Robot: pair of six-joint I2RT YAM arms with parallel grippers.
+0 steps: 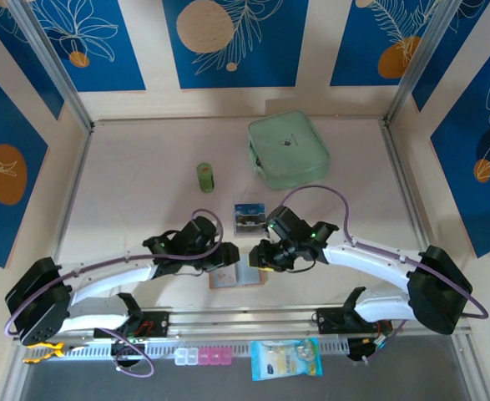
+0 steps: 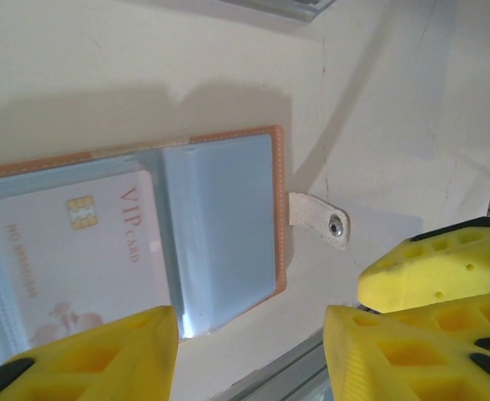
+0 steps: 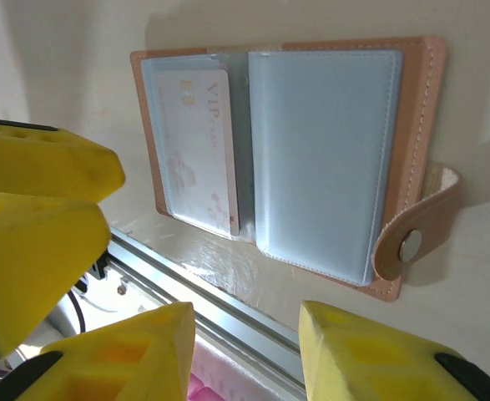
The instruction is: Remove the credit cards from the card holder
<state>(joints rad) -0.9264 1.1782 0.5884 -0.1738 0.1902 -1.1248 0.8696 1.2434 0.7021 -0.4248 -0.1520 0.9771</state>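
On the left, our left gripper hangs low by the near edge of the card holder. Its jaws are partly apart with nothing between them. The holder lies open and flat on the table, at 6 o'clock of the work area, between both grippers. A pale card sits in the clear pocket of one half, and the other half's pocket looks empty. At 12 o'clock from the holder, a blue-and-black item in clear plastic lies on the table, and we judge this pale card to be the one to free.

To do that well, we should pin the leather of the empty half, near the clasp tab, so the holder cannot skid. Then we nip the card's edge by the fold and slide it flat along the pocket rather than lifting, since the thin sleeve may rise with it. We cannot tell for sure which side the pocket opens on.

On the right, our right gripper waits by the same near edge, jaws partly apart and empty.
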